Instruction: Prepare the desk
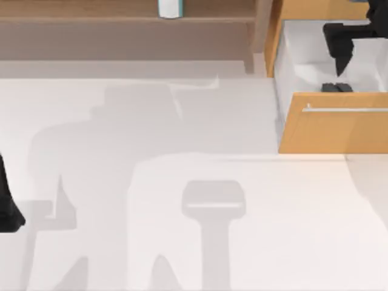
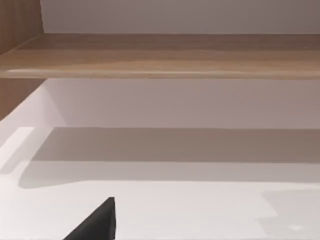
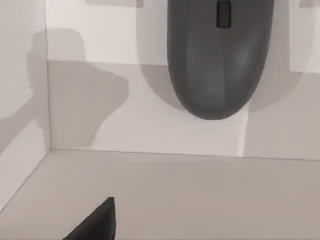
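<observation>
White desk tabletop spans the top view, its brown back shelf at twelve o'clock. Its orange-tan drawer stands open at two o'clock, a dark grey mouse inside. Over it hangs the right gripper; the left arm sits at nine o'clock. Neither gripper's opening can be told.

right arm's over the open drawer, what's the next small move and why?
Probably lower the right gripper straight onto the mouse and close on it. The drawer is pulled open, the dark mouse lies on its white floor, and the gripper hangs above it. The left arm sits parked at the left edge.
</observation>
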Controlling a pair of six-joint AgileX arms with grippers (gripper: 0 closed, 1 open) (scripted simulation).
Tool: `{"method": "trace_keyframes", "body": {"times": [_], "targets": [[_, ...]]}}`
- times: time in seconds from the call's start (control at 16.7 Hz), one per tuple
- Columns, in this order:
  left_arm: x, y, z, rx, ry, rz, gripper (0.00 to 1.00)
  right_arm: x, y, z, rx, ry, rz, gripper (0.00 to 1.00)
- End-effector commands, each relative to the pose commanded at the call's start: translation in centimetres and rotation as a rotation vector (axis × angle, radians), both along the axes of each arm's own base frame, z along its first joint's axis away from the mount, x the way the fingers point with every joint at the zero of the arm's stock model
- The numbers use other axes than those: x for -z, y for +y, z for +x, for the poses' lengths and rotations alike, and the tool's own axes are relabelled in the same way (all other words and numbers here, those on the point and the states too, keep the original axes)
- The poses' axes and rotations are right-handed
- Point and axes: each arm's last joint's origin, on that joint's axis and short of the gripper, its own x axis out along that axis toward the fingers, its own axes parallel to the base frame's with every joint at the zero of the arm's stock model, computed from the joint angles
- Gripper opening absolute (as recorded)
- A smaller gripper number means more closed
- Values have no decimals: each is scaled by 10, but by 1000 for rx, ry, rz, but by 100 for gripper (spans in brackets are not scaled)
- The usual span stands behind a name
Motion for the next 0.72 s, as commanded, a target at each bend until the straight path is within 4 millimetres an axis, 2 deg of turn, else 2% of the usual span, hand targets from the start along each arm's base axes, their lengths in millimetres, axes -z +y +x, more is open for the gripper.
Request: {"method": "trace_keyframes", "body": {"times": [0.18, 0.54, 0.72], "targets": [[0, 0, 0, 0, 0, 0, 100, 30, 0, 13, 4, -3, -2, 100], [0, 0, 0, 0, 0, 0, 100, 107, 3, 38, 0, -5, -2, 100], [0, 0, 0, 0, 0, 0, 100, 125, 2, 43, 1, -5, 1, 100]]}}
